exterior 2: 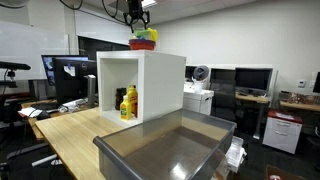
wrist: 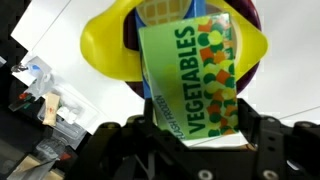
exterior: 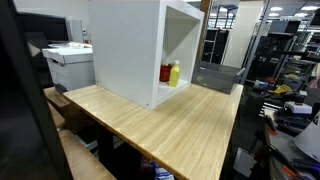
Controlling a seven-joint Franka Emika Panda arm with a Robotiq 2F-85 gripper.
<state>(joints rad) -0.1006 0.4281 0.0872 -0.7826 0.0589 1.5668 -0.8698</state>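
The wrist view shows a green cardboard box lettered VEGETABLES lying in a red plastic bowl, between the spread fingers of the black gripper. Whether they clamp it, I cannot tell. An exterior view places this stack atop a white open-fronted cabinet. Another shows a yellow bottle inside.

A: In an exterior view the white cabinet sits close, seen across the wooden table, its opening turned aside.

B: In an exterior view it's farther, facing us past a grey bin. Both share the bottles (the wrist view looks down, very near, on the vegetables box).
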